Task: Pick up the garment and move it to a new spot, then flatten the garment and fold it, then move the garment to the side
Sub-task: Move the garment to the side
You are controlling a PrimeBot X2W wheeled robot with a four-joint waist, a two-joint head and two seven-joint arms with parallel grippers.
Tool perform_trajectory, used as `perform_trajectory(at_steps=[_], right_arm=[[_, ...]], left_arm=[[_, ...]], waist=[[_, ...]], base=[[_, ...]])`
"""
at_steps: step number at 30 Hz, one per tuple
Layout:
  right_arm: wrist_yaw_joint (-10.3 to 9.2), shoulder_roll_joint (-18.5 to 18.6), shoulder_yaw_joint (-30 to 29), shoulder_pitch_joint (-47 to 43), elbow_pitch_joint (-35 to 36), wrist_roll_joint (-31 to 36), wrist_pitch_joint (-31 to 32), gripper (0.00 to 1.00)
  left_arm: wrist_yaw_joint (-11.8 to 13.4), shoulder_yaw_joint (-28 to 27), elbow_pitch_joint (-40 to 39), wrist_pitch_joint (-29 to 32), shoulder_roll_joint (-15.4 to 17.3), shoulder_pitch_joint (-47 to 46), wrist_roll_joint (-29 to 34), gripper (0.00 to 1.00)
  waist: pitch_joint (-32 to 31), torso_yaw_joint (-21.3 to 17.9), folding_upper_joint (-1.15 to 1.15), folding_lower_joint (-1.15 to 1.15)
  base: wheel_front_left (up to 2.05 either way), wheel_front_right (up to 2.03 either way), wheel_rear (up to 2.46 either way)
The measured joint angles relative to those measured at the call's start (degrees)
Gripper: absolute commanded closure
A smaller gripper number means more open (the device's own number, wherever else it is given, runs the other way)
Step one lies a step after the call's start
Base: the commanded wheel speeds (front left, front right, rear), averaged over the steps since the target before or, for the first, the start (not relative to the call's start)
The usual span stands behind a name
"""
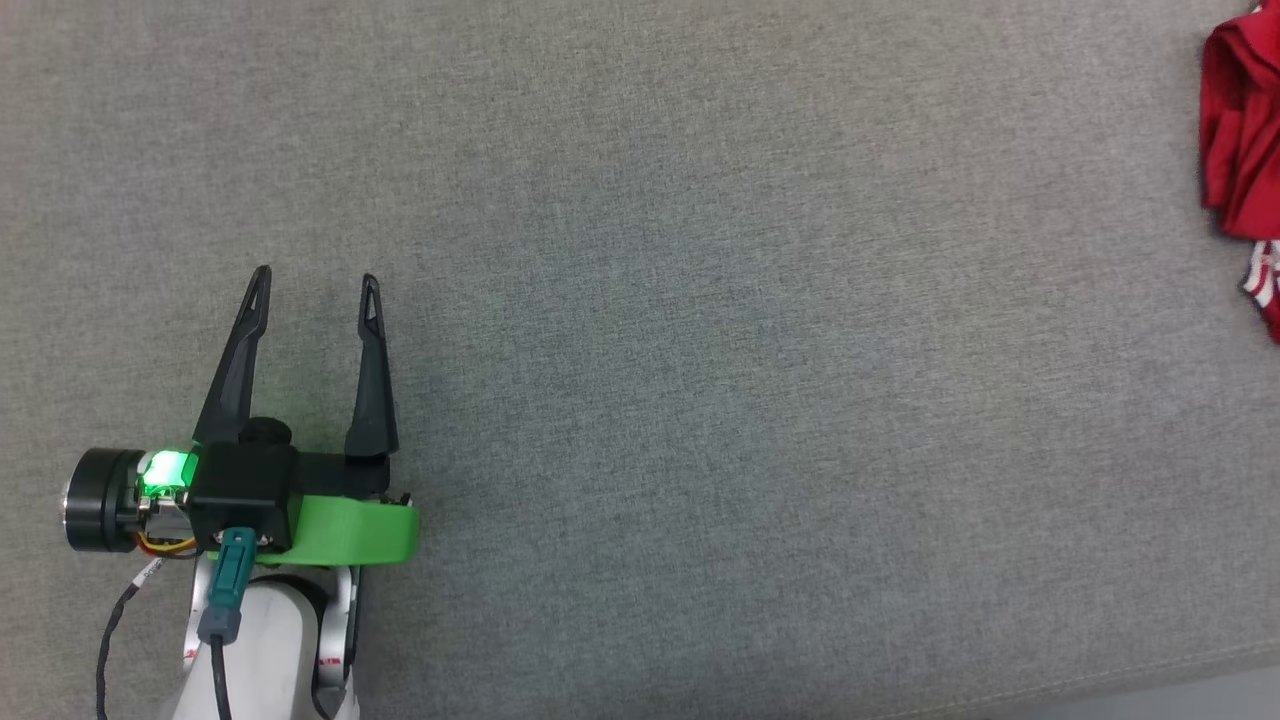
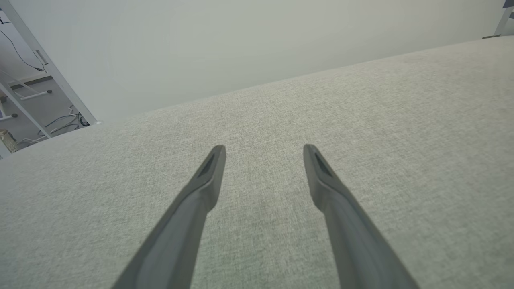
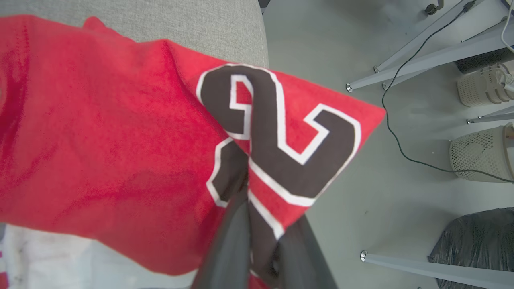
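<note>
– So, left gripper [image 1: 315,275] status?
– Released. Fingers are spread, with bare grey weave showing between the tips. In the head view it sits lower left, pointing up-frame over the grey fabric surface [image 1: 700,350], green LED lit on the wrist.
– Right gripper [image 3: 261,224]?
– Clenched on the garment [image 3: 120,140]. In the right wrist view the two dark fingers run close together, with a fold of red cloth pinched between them. One finger is partly covered by the fabric.
– Which part is it holding?
– The printed face. A dark, white-outlined "2" sits right at the pinch, creased down the middle.
– Where's the garment overall?
– Head view puts it at the far right edge, upper corner, bunched, with a strip of red-white trim below it, well apart from the left gripper. In the wrist view one red corner pokes out past the rounded end of the surface, over the floor [image 3: 353,192].
– Lifted or resting?
– Lifted, at least where it's pinched.
</note>
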State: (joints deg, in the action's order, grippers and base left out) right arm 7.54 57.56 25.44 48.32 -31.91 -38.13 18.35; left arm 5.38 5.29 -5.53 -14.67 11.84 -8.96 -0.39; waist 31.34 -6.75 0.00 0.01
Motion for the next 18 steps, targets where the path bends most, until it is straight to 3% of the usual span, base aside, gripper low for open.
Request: perform_trajectory(at_steps=[7, 8, 9, 10, 18], right_arm=[[0.0, -1.5, -1.3, 4.8, -6.3, 2.4, -2.2, 1.0], [0.0, -2.1, -1.5, 5.3, -7.3, 2.8, -2.7, 0.88], [0.0, -2.6, -1.5, 5.7, -8.1, 3.0, -3.0, 0.56], [0.0, -3.1, -1.4, 5.9, -8.9, 3.4, -3.2, 0.0], [0.0, -4.4, -1.9, 5.4, -13.7, 4.5, -11.6, 0.0]], left_arm=[[0.6, 0.4, -0.6, 0.0, 0.6, -0.9, 0.0, 0.0], [0.8, 0.4, -0.6, 0.0, 0.6, -0.9, 0.0, 0.0], [1.0, 0.4, -0.5, 0.0, 0.6, -0.9, 0.0, 0.0], [1.0, 0.5, -0.4, 0.0, 0.6, -0.9, 0.0, 0.0], [1.7, 1.4, 1.2, 0.0, 0.4, -0.3, 0.0, 0.0]], waist=[[2.9, 0.8, 0.0, 0.0], [3.0, 1.0, 0.0, 0.0], [3.0, 1.1, 0.0, 0.0], [2.8, 1.2, 0.0, 0.0], [-1.4, 1.8, 0.0, -0.01]], base=[[0.0, 0.0, 0.0], [0.0, 0.0, 0.0], [0.0, 0.0, 0.0], [0.0, 0.0, 0.0], [0.0, 0.0, 0.0]])
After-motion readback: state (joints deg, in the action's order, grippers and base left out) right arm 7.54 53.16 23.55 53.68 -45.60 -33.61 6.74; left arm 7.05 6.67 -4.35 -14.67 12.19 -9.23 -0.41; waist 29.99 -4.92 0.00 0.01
